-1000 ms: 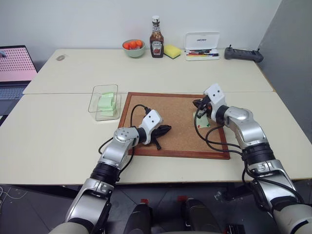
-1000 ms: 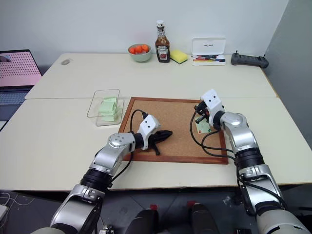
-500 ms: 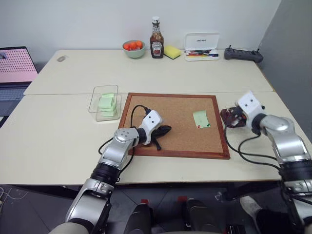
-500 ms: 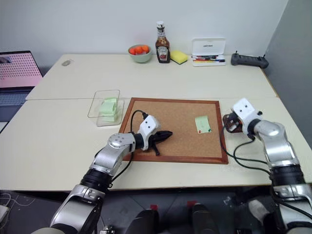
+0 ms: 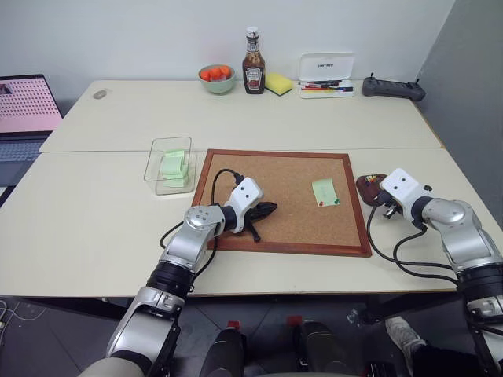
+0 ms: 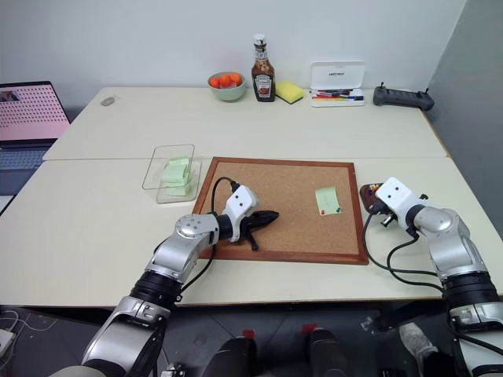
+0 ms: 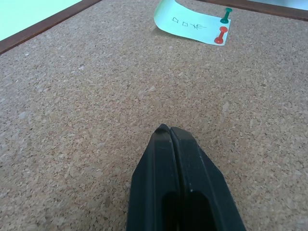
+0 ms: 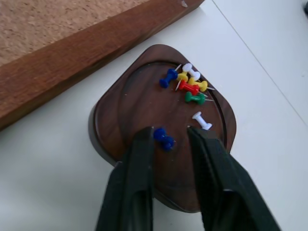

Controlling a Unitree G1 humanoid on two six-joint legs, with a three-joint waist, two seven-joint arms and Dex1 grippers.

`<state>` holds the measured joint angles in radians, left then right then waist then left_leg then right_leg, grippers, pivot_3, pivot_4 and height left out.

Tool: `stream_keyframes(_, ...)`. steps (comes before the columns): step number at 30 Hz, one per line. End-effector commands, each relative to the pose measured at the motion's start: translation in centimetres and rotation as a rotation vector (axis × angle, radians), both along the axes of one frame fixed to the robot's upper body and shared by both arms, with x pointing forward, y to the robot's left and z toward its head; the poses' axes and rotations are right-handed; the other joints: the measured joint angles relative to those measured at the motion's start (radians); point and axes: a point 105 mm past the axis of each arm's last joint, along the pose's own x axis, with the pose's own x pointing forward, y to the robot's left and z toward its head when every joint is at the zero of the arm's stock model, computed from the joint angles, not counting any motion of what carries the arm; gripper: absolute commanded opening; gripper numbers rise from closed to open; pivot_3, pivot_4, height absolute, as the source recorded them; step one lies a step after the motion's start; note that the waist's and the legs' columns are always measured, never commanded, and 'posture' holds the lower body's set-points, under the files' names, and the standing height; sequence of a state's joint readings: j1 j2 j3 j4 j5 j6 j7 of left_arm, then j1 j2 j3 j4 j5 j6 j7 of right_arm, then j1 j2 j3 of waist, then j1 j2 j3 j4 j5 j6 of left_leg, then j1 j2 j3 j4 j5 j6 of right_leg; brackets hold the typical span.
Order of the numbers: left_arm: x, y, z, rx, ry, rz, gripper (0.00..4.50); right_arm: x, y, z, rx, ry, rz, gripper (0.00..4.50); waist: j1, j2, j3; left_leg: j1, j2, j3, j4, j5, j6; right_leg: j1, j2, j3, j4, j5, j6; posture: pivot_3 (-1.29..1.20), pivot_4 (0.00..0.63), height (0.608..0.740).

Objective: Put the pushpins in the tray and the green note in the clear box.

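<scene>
The left arm reaches forward with its elbow bent, the forearm angling toward 1 o'clock. Its gripper points slightly downward, the two black fingers pressed flat together with nothing between them. The right arm reaches forward toward 11 o'clock, wrist bent inward toward 10 o'clock. Its gripper tilts downward, fingers parted with a narrow gap, holding nothing.

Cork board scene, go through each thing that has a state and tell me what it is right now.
Green note: pinned on the cork board by two pushpins.
Tray: holds loose pins.
Clear box: open.
Left hand: shut, empty.
Right hand: open over the tray.
Pen case: lid up.
</scene>
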<state>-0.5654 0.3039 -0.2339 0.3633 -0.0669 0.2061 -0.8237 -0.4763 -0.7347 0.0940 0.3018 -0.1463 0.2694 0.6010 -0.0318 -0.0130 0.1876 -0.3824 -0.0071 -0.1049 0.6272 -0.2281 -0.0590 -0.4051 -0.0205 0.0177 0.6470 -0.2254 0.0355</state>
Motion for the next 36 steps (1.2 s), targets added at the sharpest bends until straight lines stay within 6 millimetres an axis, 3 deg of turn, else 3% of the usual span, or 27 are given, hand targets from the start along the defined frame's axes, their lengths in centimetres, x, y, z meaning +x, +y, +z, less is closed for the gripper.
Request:
stream_keyframes(1, -0.8, 0.0, -2.0, 0.054, 0.059, -0.018, 0.00, 0.6, -0.1, 1.7, -0.003, -0.058, -0.001, 2.10, 0.000, 0.000, 0.000, 0.000, 0.000, 0.000, 0.000, 0.000, 0.000, 0.000, 0.000, 0.000, 0.000, 0.000, 0.000, 0.00, 0.150, 0.740)
stream_keyframes(7, -0.7, 0.0, -2.0, 0.057, 0.058, -0.020, 0.00, 0.6, -0.1, 4.0, 0.072, -0.102, -0.010, 3.37, 0.000, 0.000, 0.000, 0.000, 0.000, 0.000, 0.000, 0.000, 0.000, 0.000, 0.000, 0.000, 0.000, 0.000, 0.000, 0.00, 0.150, 0.740)
stream_keyframes(13, -0.8, 0.0, -2.1, 0.059, 0.060, -0.022, 0.00, -0.4, 1.7, 4.9, 0.231, -0.074, 0.051, 3.37, 0.000, 0.000, 0.000, 0.000, 0.000, 0.000, 0.000, 0.000, 0.000, 0.000, 0.000, 0.000, 0.000, 0.000, 0.000, 0.00, 0.150, 0.740)
stream_keyframes(18, -0.7, -0.1, -2.1, 0.060, 0.059, -0.027, 0.00, -1.3, 5.1, 3.7, 0.338, -0.027, 0.137, 3.37, 0.000, 0.000, 0.000, 0.000, 0.000, -0.001, 0.000, 0.000, 0.000, 0.000, 0.000, 0.000, 0.000, 0.000, 0.000, 0.00, 0.150, 0.740)
stream_keyframes(24, -0.8, -0.1, -2.1, 0.062, 0.056, -0.028, 0.00, -1.4, 7.3, 2.0, 0.386, 0.013, 0.156, 3.37, 0.000, 0.000, 0.000, 0.000, 0.000, -0.001, 0.000, 0.000, 0.000, 0.000, 0.000, -0.001, 0.000, 0.000, 0.000, 0.00, 0.150, 0.740)
stream_keyframes(33, -0.7, 0.1, -2.1, 0.064, 0.055, -0.023, 0.00, -1.2, 8.2, 0.8, 0.394, 0.042, 0.158, 3.37, 0.000, 0.000, 0.000, 0.000, 0.000, -0.001, 0.000, 0.000, 0.000, 0.000, 0.000, -0.001, 0.000, 0.000, 0.000, 0.00, 0.150, 0.740)
stream_keyframes(36, -0.7, 0.0, -2.1, 0.063, 0.055, -0.023, 0.00, -1.2, 8.3, 0.6, 0.394, 0.052, 0.160, 2.94, 0.000, 0.000, 0.000, 0.000, 0.000, -0.001, 0.000, 0.000, 0.000, 0.000, 0.000, -0.001, 0.000, 0.000, 0.000, 0.00, 0.150, 0.740)
